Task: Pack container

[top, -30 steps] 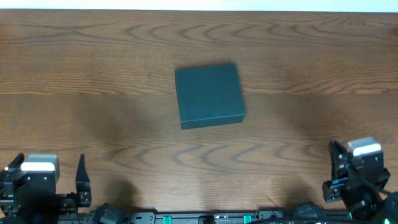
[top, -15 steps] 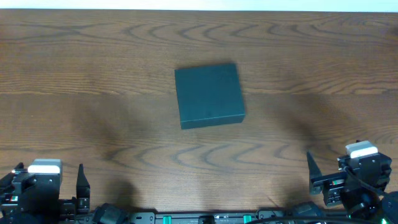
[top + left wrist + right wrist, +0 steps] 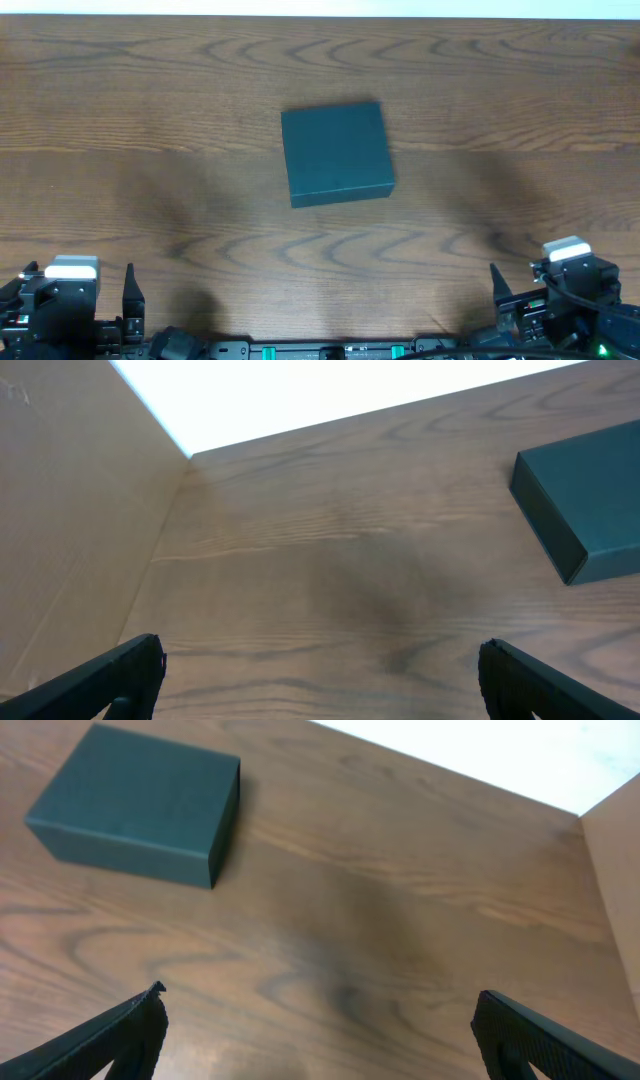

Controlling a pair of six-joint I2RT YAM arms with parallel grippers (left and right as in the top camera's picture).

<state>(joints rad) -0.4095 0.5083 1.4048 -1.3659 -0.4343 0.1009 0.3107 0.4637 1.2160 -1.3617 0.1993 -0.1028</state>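
The container (image 3: 336, 153), a dark green-black square box with its lid down, sits alone at the middle of the wooden table (image 3: 150, 120). It shows at the right edge of the left wrist view (image 3: 590, 500) and at the upper left of the right wrist view (image 3: 140, 805). My left gripper (image 3: 78, 275) rests at the near left edge, open, with nothing between its fingers (image 3: 320, 660). At the near right edge my right gripper (image 3: 545, 285) also stands open and empty (image 3: 320, 1005). Both grippers are well short of the box.
A tan cardboard wall (image 3: 70, 510) borders the table's left side, and another (image 3: 615, 870) stands on the right. A white strip (image 3: 320, 8) runs past the far edge.
My right gripper has spread its jaws wide and drawn back toward the near edge. The left arm slid back slightly, then held still. The box has not moved.
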